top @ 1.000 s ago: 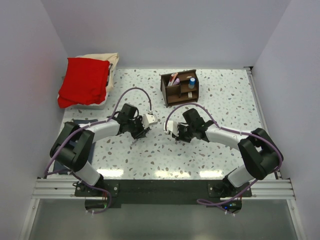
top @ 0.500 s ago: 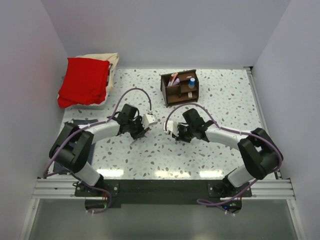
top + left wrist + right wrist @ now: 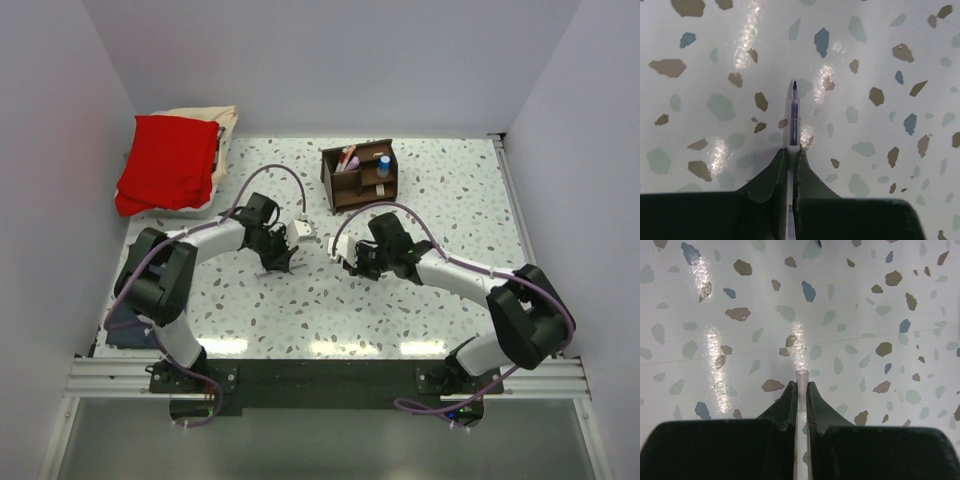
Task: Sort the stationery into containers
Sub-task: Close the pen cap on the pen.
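Note:
The dark brown wooden organizer (image 3: 358,178) stands at the back middle of the table. Pink-red pens (image 3: 347,157) stick out of its back left compartment, and a blue-and-white cylinder (image 3: 384,165) stands in its right one. My left gripper (image 3: 277,264) (image 3: 791,150) is low over the table in front of the organizer. It is shut on a thin clear pen (image 3: 793,112) with a dark blue tip pointing forward. My right gripper (image 3: 351,262) (image 3: 801,385) is close beside it. It is shut on a translucent tube-like pen piece (image 3: 801,376) with an open end.
A red cloth (image 3: 168,162) lies on a cream bag at the back left. A folded blue-grey cloth (image 3: 128,325) lies at the left edge near my left arm's base. Walls enclose the table on three sides.
My left gripper has turned, with the pen still in its jaws. My right gripper has risen slightly.

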`<action>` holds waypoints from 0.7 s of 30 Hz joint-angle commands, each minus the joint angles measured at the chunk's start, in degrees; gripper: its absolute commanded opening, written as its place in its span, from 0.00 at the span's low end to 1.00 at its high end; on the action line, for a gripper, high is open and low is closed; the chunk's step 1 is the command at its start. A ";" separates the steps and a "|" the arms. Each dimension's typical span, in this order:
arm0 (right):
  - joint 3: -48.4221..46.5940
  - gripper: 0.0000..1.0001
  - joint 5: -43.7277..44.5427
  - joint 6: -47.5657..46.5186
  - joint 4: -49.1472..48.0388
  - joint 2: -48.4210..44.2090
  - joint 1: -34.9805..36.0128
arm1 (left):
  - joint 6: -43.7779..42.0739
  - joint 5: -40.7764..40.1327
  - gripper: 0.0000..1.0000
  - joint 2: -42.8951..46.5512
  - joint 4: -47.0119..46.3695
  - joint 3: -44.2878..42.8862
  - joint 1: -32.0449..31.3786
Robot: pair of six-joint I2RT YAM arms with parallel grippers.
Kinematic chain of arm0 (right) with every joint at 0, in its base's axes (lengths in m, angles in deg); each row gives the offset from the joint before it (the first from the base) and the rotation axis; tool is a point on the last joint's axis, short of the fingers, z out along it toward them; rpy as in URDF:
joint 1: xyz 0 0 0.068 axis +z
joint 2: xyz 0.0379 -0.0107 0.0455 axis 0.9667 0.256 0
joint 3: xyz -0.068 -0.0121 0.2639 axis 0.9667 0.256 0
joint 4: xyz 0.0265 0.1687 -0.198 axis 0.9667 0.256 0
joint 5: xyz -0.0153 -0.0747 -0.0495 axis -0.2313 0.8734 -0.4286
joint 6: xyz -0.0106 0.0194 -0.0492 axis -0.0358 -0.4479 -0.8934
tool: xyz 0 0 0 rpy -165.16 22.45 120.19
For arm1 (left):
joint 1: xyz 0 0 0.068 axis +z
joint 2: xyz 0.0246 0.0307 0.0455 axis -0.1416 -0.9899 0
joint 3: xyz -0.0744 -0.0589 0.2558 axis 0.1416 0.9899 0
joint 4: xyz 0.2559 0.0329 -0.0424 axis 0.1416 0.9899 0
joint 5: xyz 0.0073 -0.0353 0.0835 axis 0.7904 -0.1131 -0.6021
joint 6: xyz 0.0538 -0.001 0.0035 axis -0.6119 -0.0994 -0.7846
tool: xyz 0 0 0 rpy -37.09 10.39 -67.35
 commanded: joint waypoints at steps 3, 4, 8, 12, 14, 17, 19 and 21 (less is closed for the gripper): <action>-0.11 0.00 -1.84 -2.01 -8.31 -3.39 -0.31 | -6.11 13.58 0.00 -11.84 19.31 -8.01 -0.23; 0.06 0.00 -2.20 -2.45 -8.57 -3.13 -0.22 | -7.42 14.65 0.00 -13.59 21.15 -8.99 -0.23; 0.15 0.00 -2.99 -4.46 -10.51 -0.32 -0.13 | -8.93 18.09 0.00 -16.85 22.66 -11.11 -0.23; -0.55 0.00 -6.76 -12.98 -7.02 2.75 -0.13 | -9.27 19.50 0.00 -19.49 23.28 -11.81 0.21; -2.13 0.00 -7.74 -17.11 -3.58 4.43 0.13 | -9.10 20.64 0.00 -20.55 23.19 -11.90 0.65; -5.20 0.00 -9.49 -22.37 1.16 7.24 0.22 | -8.58 20.99 0.00 -21.25 22.23 -11.64 1.18; -8.27 0.00 -9.50 -24.16 6.25 9.52 0.48 | -6.74 20.99 0.00 -20.91 20.39 -10.94 1.88; -9.25 0.00 -10.11 -25.92 7.59 10.23 0.57 | -5.50 20.65 0.00 -20.38 19.33 -10.41 2.23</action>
